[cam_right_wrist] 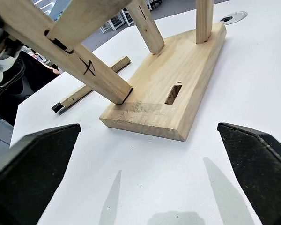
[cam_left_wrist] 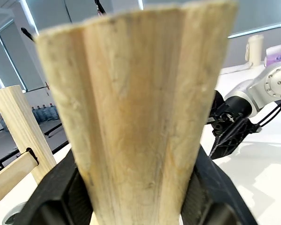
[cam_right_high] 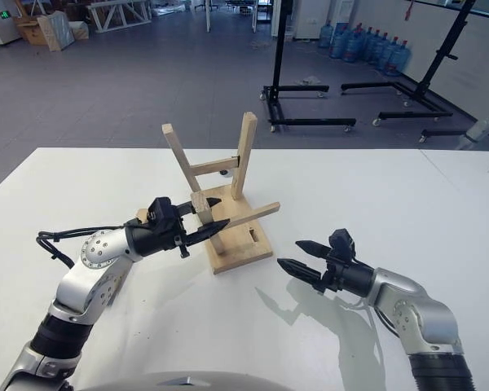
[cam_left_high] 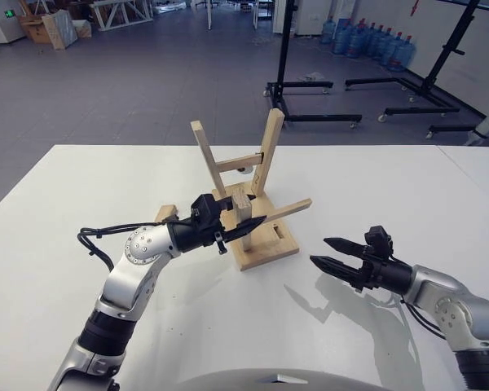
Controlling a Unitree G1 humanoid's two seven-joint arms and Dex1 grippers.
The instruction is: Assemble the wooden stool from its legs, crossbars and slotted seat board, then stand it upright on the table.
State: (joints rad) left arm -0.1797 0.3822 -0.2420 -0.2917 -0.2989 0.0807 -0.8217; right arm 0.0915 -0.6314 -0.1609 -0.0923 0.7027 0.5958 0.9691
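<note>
A square-sectioned pale wooden leg (cam_left_high: 241,204), marked in black pen (cam_right_wrist: 88,67), is gripped by the left claw (cam_left_high: 246,226) over the rectangular slotted seat board (cam_left_high: 261,251), which lies flat on the smooth white surface (cam_left_high: 106,179), while the right claw (cam_left_high: 319,251) is held spread nearby.

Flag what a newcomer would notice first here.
On the table, two legs joined by a crossbar rise from the seat board. The left claw is shut on a third leg at the board's near edge, beside an empty slot. The right claw hangs open to the board's right.
</note>
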